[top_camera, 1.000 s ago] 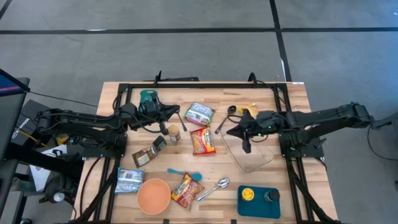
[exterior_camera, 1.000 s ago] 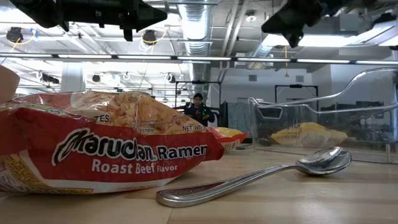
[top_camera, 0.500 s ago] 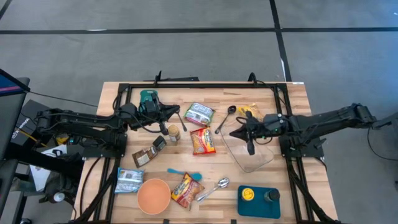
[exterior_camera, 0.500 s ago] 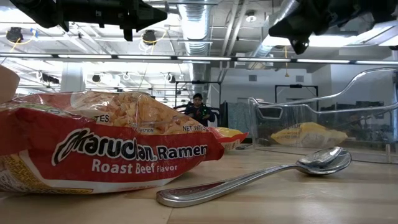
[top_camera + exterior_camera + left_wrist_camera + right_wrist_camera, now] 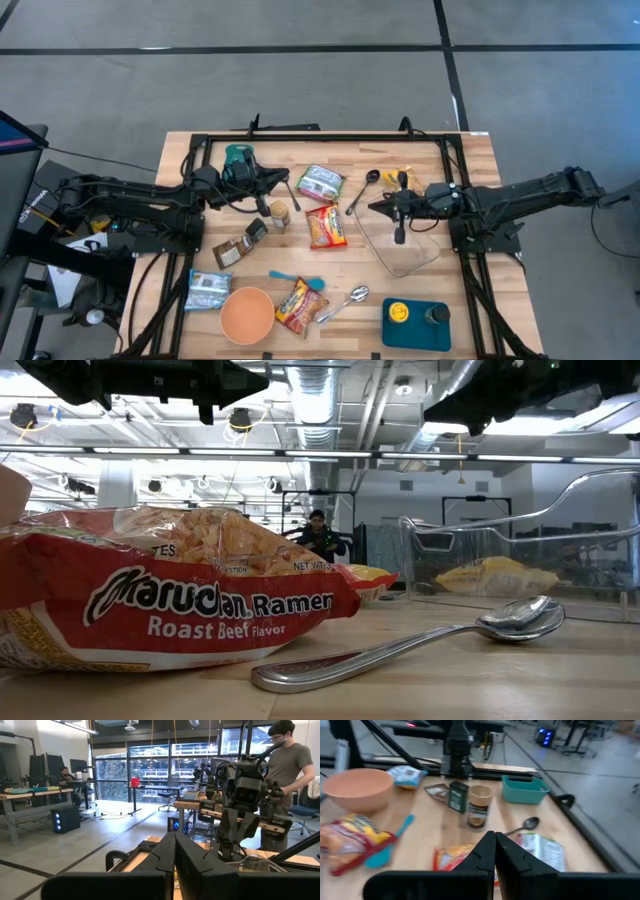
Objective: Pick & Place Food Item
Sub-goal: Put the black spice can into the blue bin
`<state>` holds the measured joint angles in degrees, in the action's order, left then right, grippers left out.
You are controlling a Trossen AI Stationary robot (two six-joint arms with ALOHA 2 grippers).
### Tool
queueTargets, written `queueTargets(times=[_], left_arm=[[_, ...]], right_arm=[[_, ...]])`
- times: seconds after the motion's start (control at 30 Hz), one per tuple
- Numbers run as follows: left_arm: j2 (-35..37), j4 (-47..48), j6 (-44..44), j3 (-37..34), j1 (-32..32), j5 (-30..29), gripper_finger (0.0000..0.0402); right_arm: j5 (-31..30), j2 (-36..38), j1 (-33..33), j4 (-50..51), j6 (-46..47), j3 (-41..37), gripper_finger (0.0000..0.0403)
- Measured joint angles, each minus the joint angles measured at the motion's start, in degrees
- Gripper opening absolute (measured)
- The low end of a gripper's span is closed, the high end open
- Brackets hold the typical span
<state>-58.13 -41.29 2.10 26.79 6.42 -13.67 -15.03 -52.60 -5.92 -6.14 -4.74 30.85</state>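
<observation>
Several food packets lie flat on the wooden table: a red ramen packet in the middle, a green-white packet beyond it, and a second ramen packet near the front edge. My right gripper is shut and empty, held above the table over the left edge of a clear container. My left gripper is shut and empty too, hovering at the middle left near a tan-lidded jar.
An orange bowl, a blue spatula, a metal spoon and a silver packet lie near the front. A teal bin stands far left, a blue tray front right. A person stands beyond the table.
My right gripper has rolled about its own long axis and drawn back a little toward the table's right edge, staying shut and empty. Nothing on the table has moved.
</observation>
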Motion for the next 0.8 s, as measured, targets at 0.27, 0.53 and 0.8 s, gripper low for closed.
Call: queueTargets(times=[0.27, 0.53, 0.8], left_arm=[[0.0, 2.8, -6.0, 0.0, -1.7, 0.0, 0.0], [4.2, 18.3, -14.4, 2.9, -2.5, -5.8, 0.0], [6.4, 46.5, -24.1, 11.0, -2.5, -8.3, 0.0]], right_arm=[[-0.1, 0.0, 3.8, 0.1, 0.7, 0.0, 0.0001], [-0.1, 0.0, 5.3, 0.3, 1.7, 0.0, 0.0001], [-0.1, 0.0, 5.3, 1.0, 1.7, 0.0, 0.0001]])
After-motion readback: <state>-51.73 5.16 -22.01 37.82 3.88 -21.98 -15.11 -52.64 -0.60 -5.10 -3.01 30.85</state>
